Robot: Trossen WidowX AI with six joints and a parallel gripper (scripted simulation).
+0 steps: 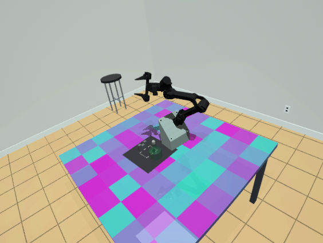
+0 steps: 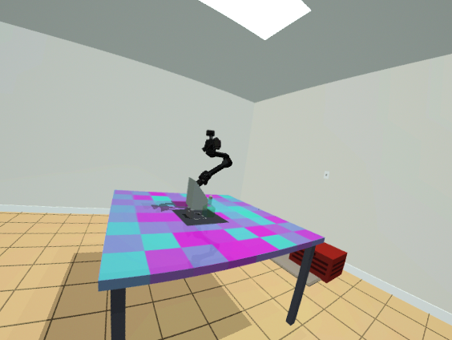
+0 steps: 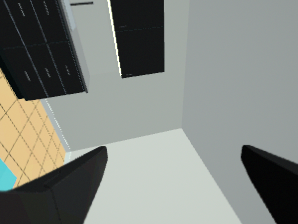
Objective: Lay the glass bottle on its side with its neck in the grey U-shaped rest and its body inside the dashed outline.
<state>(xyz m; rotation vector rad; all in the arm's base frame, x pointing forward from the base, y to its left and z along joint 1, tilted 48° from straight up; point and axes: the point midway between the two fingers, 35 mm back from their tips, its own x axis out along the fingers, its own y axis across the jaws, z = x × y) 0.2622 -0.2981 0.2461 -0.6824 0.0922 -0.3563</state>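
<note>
Well, the glass bottle (image 1: 155, 153) (image 2: 209, 206) is standing upright on the dark mat (image 1: 148, 167) (image 2: 206, 220), a little below the centre of the frame in the top view. Its body looks green and see-through, with a pale cap (image 1: 153, 141) (image 2: 210, 196) on top. It has not been laid down: the dashed outline (image 1: 144, 156) (image 2: 197, 216) lies flat on the mat, just left of the bottle's body in the top view. Small grey pieces (image 1: 141, 145) sit by the upper left end of that outline; they are too small for me to make out the shape of the rest.

Up above all this, the black arm (image 1: 183, 95) (image 2: 223, 162) reaches out from a pale grey sloping block (image 1: 174, 137) (image 2: 195, 196), and its gripper (image 1: 137, 86) (image 3: 172, 151) hangs in the air near the upper middle of the top view, well apart from the bottle. The jaws are spread about as wide as they go, with nothing between them; in the wrist view the two dark fingertips come in from the lower left and lower right, with bare wall showing between. Over at the upper left of the top view, a round stool (image 1: 111, 78) stands on the tiled floor beyond the chequered table (image 1: 200, 172) (image 2: 160, 242).
</note>
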